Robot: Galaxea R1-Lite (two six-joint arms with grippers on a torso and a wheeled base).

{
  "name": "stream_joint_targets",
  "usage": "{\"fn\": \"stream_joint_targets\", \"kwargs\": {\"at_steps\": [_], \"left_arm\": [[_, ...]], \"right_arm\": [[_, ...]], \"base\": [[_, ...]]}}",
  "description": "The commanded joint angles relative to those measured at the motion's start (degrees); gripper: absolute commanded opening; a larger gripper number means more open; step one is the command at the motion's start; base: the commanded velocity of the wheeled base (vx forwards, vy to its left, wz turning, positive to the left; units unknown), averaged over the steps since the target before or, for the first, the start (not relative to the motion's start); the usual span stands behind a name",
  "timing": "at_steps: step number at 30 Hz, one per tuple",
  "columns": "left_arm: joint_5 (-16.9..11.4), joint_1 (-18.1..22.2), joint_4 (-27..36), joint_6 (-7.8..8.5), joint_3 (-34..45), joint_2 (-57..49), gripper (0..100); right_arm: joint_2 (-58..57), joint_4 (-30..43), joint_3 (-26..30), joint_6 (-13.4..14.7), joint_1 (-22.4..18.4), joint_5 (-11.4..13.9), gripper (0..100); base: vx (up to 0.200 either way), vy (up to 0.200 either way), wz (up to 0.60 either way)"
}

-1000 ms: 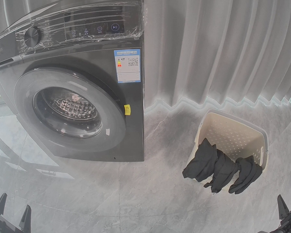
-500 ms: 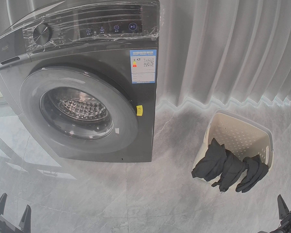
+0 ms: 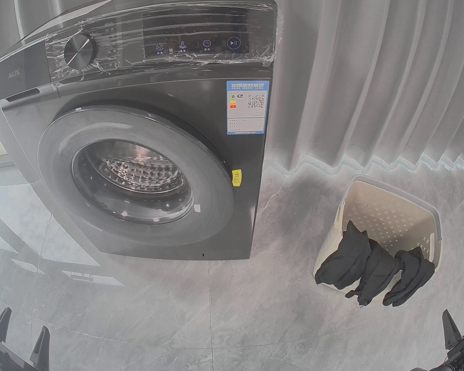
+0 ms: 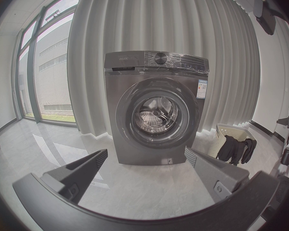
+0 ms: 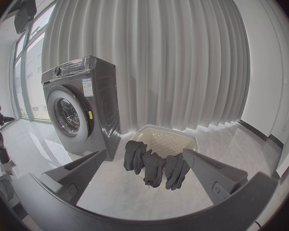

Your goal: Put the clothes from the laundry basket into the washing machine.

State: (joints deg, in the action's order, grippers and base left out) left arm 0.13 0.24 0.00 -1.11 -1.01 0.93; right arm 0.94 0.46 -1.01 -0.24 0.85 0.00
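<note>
Nothing but the head camera's outlook is shifted since a second ago; the things themselves are unmoved. The washing machine is seen with its door apparently shut. Dark clothes are draped over the near rim of the laundry basket, on the floor to the machine's right. The left gripper and right gripper are held low, fingers apart, empty. Nothing is judged loaded yet.
</note>
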Motion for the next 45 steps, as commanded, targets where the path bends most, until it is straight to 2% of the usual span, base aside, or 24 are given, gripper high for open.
{"fn": "stream_joint_targets", "kwargs": {"at_steps": [1,5,17,26,38,45], "left_arm": [[0.04,0.02,0.00,-0.03,1.01,-0.75,100],[0.04,0.02,0.09,0.23,1.01,-0.75,100],[0.04,0.02,0.00,-0.12,1.01,-0.75,100],[0.04,0.02,0.00,-0.03,1.01,-0.75,100],[0.04,0.02,0.00,0.05,1.01,-0.75,100],[0.04,0.02,0.00,-0.12,1.01,-0.75,100]], "right_arm": [[-0.59,-0.02,0.75,-0.02,0.03,0.09,100],[-0.59,-0.02,0.75,-0.02,0.03,0.18,100],[-0.59,-0.02,0.75,-0.02,0.03,0.18,100],[-0.59,-0.02,0.75,-0.02,0.03,0.18,100],[-0.59,-0.02,0.75,-0.02,0.03,0.18,100],[-0.59,-0.02,0.75,-0.02,0.03,0.18,100]], "base": [[0.000,0.200,0.00],[0.000,0.200,0.00],[0.000,0.000,0.00],[0.000,0.200,0.00],[0.000,0.000,0.00],[0.000,0.200,0.00]]}}
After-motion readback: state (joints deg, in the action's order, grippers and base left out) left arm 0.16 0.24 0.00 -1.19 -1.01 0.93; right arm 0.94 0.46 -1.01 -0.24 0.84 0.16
